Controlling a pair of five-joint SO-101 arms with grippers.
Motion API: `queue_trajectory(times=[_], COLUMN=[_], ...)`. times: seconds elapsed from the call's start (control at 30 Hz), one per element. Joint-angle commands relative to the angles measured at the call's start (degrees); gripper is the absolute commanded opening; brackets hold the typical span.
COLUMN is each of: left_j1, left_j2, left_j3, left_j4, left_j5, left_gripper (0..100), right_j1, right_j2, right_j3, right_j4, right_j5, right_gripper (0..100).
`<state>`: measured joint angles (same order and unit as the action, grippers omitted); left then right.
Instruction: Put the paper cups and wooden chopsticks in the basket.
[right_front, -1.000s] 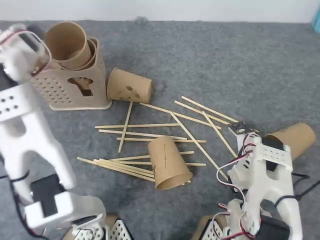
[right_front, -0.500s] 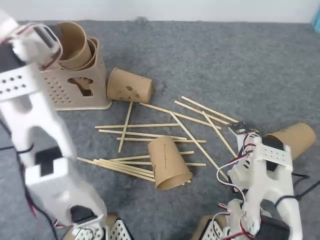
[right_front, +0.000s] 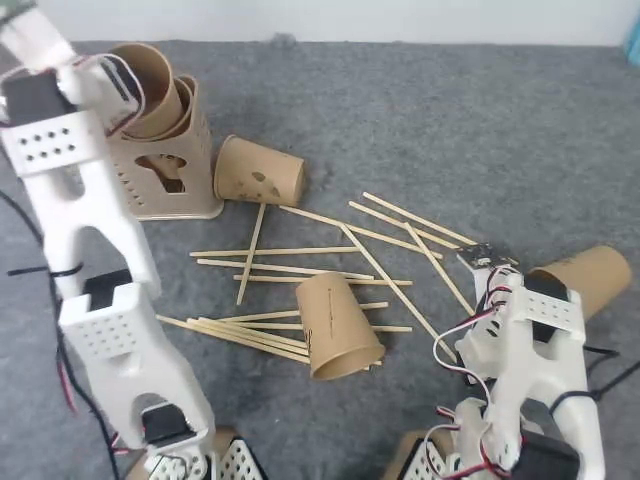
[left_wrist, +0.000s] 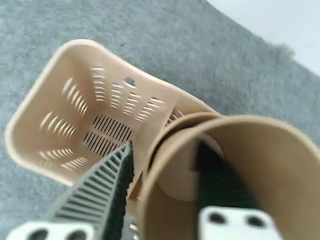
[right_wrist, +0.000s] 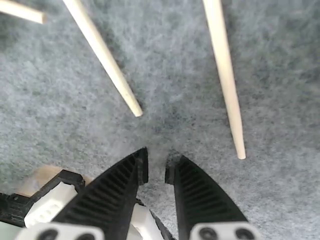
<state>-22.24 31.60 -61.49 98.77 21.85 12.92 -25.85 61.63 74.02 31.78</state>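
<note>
The grey mat (right_front: 450, 120) runs right across the table, and two white arms stand over it. The left arm (right_front: 70, 200) stretches up to the far corner, while the right arm (right_front: 530, 360) sits low at the near edge.

The basket (right_front: 190, 190) is under the left arm. It holds a paper cup (right_front: 150, 80) that is tilted, nested in a second cup and leaning out past the rim. The left gripper (left_wrist: 164, 152) straddles that cup's wall, one finger outside and one down inside. The jaws are parted, and a gap shows between the inner finger and the wall, so we read this as closing in, not yet pinching.

To do this well, we'd close gently and evenly on the wall, so that the inner finger doesn't drag the cup or rock the light basket.

Three cups lie on their sides on the mat: one just beside the basket (right_front: 258, 172), one in the middle (right_front: 335, 325) on top of the sticks, and one by the right arm (right_front: 590, 275). The one beside the basket looks like the easy next pick.

The wooden chopsticks (right_front: 290, 270) are scattered and crossing between them. The right gripper (right_wrist: 156, 165) hangs close over the mat near two stick ends, closed down to a sliver and holding nothing.
</note>
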Motion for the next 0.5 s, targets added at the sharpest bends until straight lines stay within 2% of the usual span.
queue_trajectory(times=[0.0, 0.27, 0.47], left_j1=[1.0, 3.7, 4.7], left_j2=[-9.9, -24.9, -22.2], left_j3=[-0.1, 10.1, 13.1], left_j4=[1.9, 1.9, 0.7], left_j5=[-2.3, -0.7, 1.7], left_gripper=[2, 1, 1], right_j1=[-0.4, -0.4, -0.4], right_j2=[-2.1, -2.1, -2.1], right_j3=[-0.4, -0.5, -0.5], right_j4=[-0.6, -0.7, -0.6], right_j5=[0.7, 0.7, 0.7], right_gripper=[6.9, 6.9, 6.9])
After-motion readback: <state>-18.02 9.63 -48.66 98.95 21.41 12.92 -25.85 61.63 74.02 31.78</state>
